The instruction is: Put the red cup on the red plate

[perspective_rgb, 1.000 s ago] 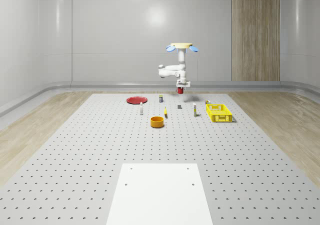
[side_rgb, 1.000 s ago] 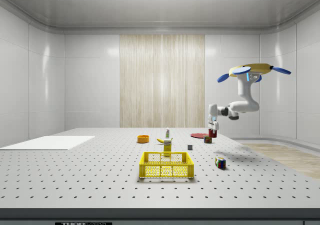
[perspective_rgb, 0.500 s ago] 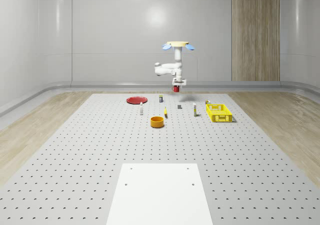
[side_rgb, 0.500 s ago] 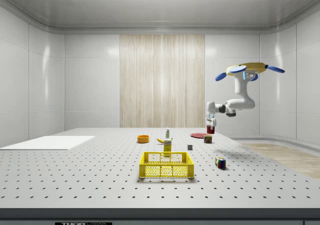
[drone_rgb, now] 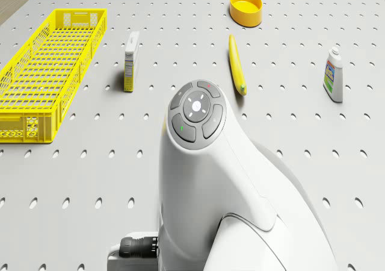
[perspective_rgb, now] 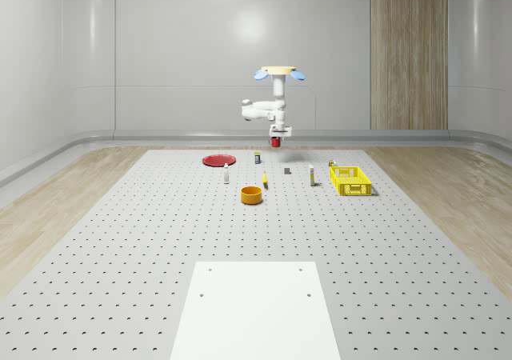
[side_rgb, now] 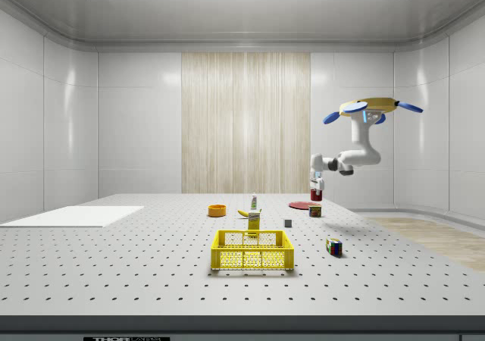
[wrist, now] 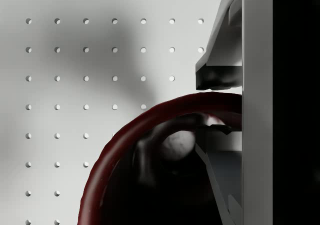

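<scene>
Progress is showing in the whole-scene view: over the last second my drone [perspective_rgb: 274, 73] has been drifting from right of centre toward the frame's left, and it is now hovering over the far part of the worktop [perspective_rgb: 160, 240]. My pincer [perspective_rgb: 276, 138] is hanging below it, pinching the red cup's [perspective_rgb: 276, 142] rim, one finger [wrist: 220, 70] outside, the other inside. The cup is riding in the air, above the worktop. The red plate [perspective_rgb: 218, 161] is lying further left, so I am closing the gap but not yet over it.
</scene>
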Robot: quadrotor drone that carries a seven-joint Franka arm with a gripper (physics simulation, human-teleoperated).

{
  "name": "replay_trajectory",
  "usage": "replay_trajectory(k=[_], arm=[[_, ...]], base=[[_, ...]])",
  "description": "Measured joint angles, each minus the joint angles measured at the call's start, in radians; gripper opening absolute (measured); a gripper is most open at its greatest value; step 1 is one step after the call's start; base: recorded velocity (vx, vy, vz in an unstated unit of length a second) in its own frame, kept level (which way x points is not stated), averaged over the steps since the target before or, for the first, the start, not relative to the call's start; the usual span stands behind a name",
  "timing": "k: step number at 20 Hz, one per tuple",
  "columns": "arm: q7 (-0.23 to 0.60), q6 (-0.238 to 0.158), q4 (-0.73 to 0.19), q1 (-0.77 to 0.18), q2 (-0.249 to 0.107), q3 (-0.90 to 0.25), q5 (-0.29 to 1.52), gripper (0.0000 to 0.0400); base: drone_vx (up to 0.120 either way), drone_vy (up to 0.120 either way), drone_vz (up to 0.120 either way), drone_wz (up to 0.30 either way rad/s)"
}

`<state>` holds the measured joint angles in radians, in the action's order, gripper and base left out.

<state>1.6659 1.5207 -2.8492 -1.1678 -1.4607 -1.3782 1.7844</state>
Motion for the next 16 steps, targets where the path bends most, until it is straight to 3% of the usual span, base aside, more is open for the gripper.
replay_trajectory(k=[16], arm=[[0.005,0.030,0.001,-0.007,-0.032,-0.004,-0.013,0.0100]], base=[[0.000,-0.120,0.000,0.000]])
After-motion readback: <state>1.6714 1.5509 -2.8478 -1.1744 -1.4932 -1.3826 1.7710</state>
